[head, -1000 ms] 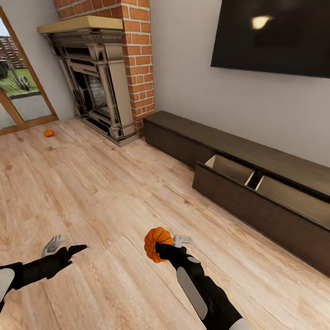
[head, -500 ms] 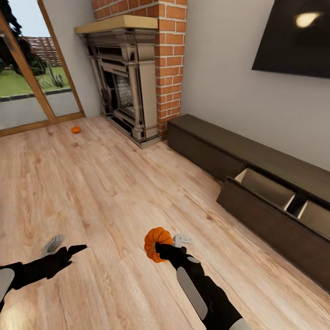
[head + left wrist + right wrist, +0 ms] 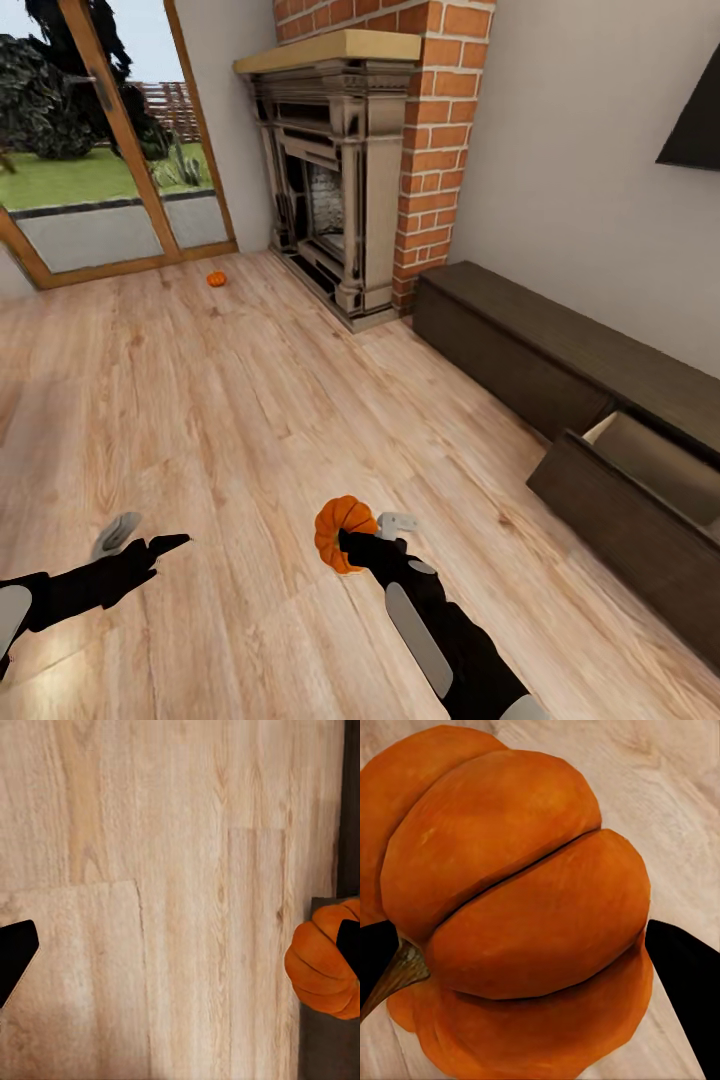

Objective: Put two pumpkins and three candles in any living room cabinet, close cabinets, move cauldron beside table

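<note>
Bright even daylight from the glass door [image 3: 100,150]; renders slightly soft.

Floor [image 3: 200,420] was pale matt wood plank; cabinet [image 3: 520,350] dark matt wood; pumpkin [image 3: 517,907] smooth, ribbed, slight sheen; chimney [image 3: 440,150] rough red brick

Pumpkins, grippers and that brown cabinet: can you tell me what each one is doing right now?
Held pumpkin: gripped in the right gripper, up off the floor.
Far pumpkin: lying on the wood floor near the glass door.
Right gripper: shut on the held pumpkin.
Left gripper: open, holding nothing.
Cabinet: one drawer pulled open; nothing visible in the part that shows.
</note>
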Controlling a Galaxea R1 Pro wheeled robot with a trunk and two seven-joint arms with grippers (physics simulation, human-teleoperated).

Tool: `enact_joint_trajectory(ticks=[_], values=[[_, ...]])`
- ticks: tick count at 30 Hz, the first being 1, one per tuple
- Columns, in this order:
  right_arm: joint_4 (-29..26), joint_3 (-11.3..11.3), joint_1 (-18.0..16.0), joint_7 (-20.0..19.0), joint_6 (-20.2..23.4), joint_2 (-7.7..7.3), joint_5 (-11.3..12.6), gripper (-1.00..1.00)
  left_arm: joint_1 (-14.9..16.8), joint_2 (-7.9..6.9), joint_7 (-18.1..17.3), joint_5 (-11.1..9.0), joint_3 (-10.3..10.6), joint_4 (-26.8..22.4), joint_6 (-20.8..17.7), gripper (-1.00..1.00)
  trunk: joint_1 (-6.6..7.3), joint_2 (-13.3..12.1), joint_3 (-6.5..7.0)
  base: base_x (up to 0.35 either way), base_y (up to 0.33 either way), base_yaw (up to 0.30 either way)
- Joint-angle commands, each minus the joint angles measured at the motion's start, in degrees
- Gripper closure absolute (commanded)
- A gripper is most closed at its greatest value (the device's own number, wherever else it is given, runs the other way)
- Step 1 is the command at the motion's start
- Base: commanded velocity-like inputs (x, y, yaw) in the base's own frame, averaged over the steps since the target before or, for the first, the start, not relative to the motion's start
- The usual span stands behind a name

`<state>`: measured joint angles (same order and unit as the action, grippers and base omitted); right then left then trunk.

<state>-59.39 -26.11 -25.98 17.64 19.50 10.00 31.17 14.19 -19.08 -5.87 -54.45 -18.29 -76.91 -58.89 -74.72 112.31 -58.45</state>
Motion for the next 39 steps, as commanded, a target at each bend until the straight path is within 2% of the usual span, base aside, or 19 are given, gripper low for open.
enact_joint_trajectory(ticks=[1, 9, 25, 39], values=[[-0.11, -0.08, -0.04, 0.46, 0.1, 0.0, 0.47, 1.0, 0.05, 0.01, -0.58, 0.57, -0.08, 0.01, -0.26, -1.0, -0.03, 0.02, -0.04, 0.33, 0.0, 0.29], [-0.11, -1.06, -0.04, 0.46, 0.1, 0.0, 0.47, 1.0, 0.05, 0.01, -0.59, 0.57, -0.04, 0.01, -0.26, -1.0, -0.03, 0.02, -0.04, 0.33, 0.0, 0.29], [-0.17, -1.27, -0.04, 0.4, -0.11, 0.0, 0.42, 1.0, 0.05, 0.06, -0.55, 0.6, 0.01, 0.01, -0.17, -1.0, -0.03, 0.02, -0.04, 0.33, 0.0, 0.285], [-0.2, -1.32, -0.04, 0.29, -0.25, 0.0, 0.38, 1.0, 0.05, 0.02, -0.63, 0.57, 0.01, 0.01, -0.17, -1.0, -0.03, 0.02, 0.69, 0.33, 0.0, 0.026]])
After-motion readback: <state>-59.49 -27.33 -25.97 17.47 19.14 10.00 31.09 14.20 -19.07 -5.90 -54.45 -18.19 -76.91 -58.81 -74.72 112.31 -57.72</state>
